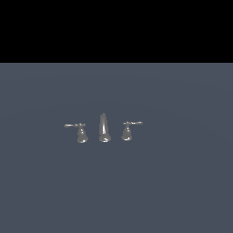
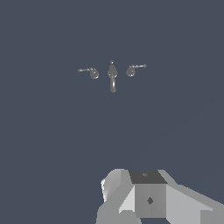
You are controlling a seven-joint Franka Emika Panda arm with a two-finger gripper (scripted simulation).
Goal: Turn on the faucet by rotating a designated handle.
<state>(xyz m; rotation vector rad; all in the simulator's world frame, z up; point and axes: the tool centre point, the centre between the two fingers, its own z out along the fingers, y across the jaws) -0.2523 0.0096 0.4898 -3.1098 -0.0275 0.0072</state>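
Only grey blocky housing of the gripper (image 2: 148,199) shows in the wrist view, cut off at the frame edge; its fingertips are out of sight, so whether they are apart or together cannot be told. It is well apart from the faucet (image 1: 104,129). The arm is missing from the exterior view. The handle (image 1: 127,130) stands on the grey floor (image 1: 182,182) at the exterior view's right of the spout (image 1: 104,127), its thin lever pointing outward to the right.

A: Room around the handle (image 1: 127,130)?
B: Open table (image 1: 182,182) on its outer side. The spout (image 1: 104,129) stands just beside it inward.
A: Beyond?
B: The mirror handle (image 1: 81,133), past the spout.
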